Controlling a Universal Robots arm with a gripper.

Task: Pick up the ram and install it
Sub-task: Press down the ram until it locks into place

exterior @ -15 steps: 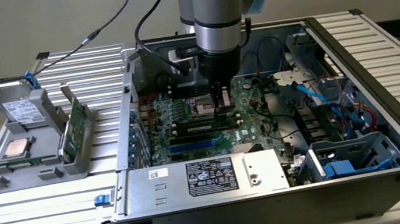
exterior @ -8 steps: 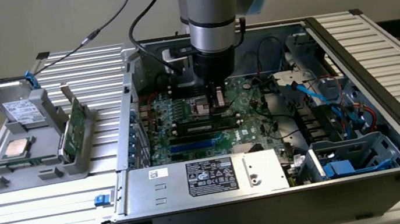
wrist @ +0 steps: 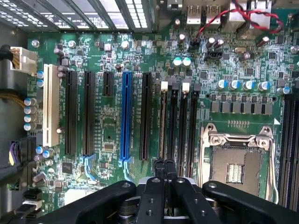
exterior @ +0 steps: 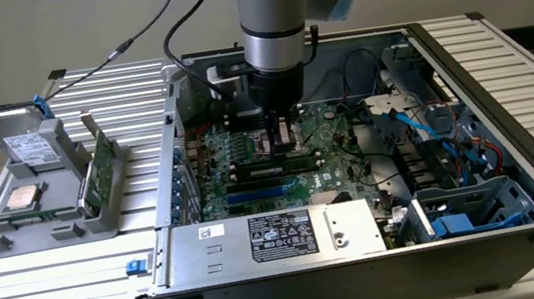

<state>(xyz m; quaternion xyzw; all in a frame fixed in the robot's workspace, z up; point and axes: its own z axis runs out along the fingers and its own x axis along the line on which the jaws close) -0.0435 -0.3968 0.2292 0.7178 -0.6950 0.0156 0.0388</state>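
At the fingertips, your gripper has its jaws clenched tight together with nothing between them; the pads sit roughly over the middle of the ram, touching it or just above, and you cannot tell which. The ram stands edge-on in the slot nearest the long black card slots, beside three empty ones, with a white latch at its far end. From the exterior view the gripper hangs straight down inside the case, and the ram reads as a dark bar lying across the board under it.

Your judgement here should be that the stick is in its slot but may not be fully seated; neither view shows whether the latches have closed.

What could go wrong:
- Pressing on one end only may tilt the stick and leave the other end high
- If the pads are off the thin top edge, they could slide onto the next slot or the board and scrape parts
- Too much force on a misaligned stick could flex the board or damage the contacts
- The socket lies just beside these slots, so sideways drift puts the fingers near it

Well apart on the exterior view's left, a green card stands in its holder
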